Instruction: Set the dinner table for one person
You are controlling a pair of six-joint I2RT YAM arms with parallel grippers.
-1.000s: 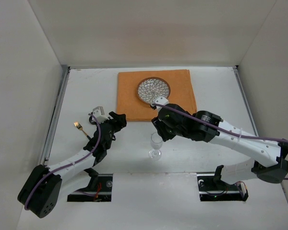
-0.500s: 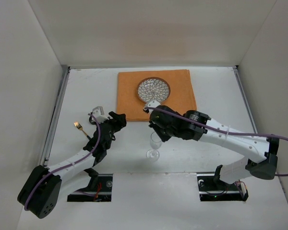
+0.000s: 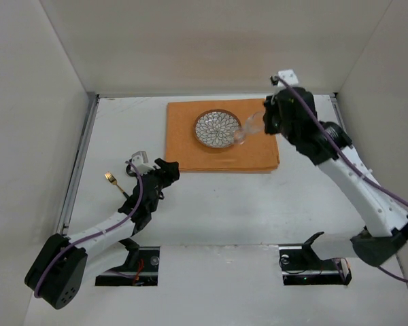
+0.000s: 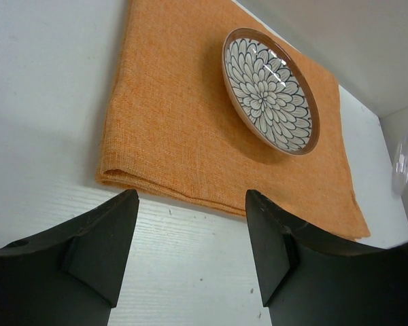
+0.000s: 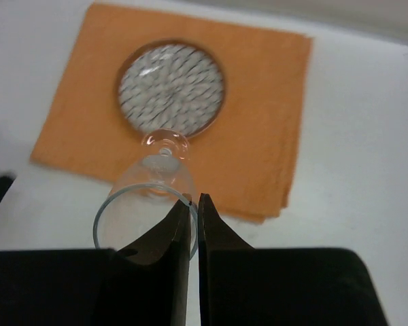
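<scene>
Just now: lifted wine glass [image 3: 249, 128] from near-centre of dinner table [image 3: 258, 210], rim clamped in right gripper [image 3: 262, 122]; carried far-right, tilted above orange cloth [image 3: 190, 146], just right of plate [image 3: 217, 129]. Left gripper [image 3: 164, 170] parked near-left, jaws apart. Glass not yet set down upright.

Plain off-white walls [image 3: 217, 41] enclose the scene at nine, twelve and three o'clock. The light is soft and even.

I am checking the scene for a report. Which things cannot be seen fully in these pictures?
Fork: top view, handle hidden under the left arm.
Wine glass: left wrist view, cut off by the right edge, faint.
Plate: right wrist view, out of focus, pattern blurred.
</scene>
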